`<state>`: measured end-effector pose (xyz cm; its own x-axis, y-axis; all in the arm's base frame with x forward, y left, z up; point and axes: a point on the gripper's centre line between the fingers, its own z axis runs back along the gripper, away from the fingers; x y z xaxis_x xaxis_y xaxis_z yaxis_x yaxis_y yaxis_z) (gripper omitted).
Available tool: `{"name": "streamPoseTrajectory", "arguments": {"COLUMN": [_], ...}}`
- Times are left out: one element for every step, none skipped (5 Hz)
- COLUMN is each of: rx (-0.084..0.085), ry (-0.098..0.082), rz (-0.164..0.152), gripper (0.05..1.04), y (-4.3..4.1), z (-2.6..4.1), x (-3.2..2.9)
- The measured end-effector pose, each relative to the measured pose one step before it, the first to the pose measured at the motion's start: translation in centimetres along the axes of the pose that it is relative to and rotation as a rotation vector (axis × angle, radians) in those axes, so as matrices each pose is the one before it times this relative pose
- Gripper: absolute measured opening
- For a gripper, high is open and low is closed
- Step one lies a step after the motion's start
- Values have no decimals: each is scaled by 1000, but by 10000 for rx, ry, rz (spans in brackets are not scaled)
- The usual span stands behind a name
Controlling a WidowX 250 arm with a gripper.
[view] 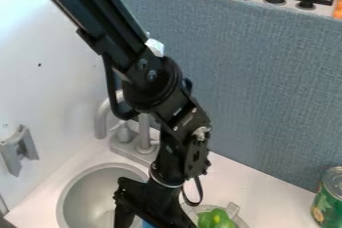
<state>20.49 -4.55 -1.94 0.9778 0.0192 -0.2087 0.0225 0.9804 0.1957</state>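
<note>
Where the white wall (47, 72) rises at left: a smooth, pale surface with one small dark dot.
Wall bracket (19, 149): grey and angular, with blunt prongs, set low on the wall.
Sink (75, 194): a round, matte grey basin with a broad curved rim, sunk into the counter (264, 187), which is smooth and white.
Faucet (101, 118): a grey, rounded spout, bent like a hook, rising from a block-like base behind the sink, partly behind the arm.
Arm (123, 39): black, hard and jointed, slanting down from the upper left, with visible bolts and a thin looped cable.
Gripper (152, 198): black and angular, at the bottom edge, partly over the sink; whether it is released or clenched, I cannot tell.
Blue thing (146, 225): a small patch between the gripper's two sides at the bottom edge; whether it is held is unclear.
Green thing (212, 218): glossy, rounded and lobed, inside a greyish bowl (241, 222) with a tab-like handle, just right of the gripper.
Panel (267, 72): blue-grey, with a woven-looking texture.
Stove (287, 1): black grates and round knobs, beyond the panel.
Can (326, 201): an upright cylinder with a ridged metal top and green label, at right.
</note>
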Motion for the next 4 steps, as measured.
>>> {"name": "streamPoseTrajectory", "arguments": {"rx": [51, -121, -176, -26], "ry": [277, 242, 224, 174], "rz": [179, 172, -9, -109], "gripper": [1001, 1001, 1001, 1001], "y": [732, 711, 285, -63], "z": [-1238, -1365, -1548, -785], "x": [167, 274, 195, 80]}}
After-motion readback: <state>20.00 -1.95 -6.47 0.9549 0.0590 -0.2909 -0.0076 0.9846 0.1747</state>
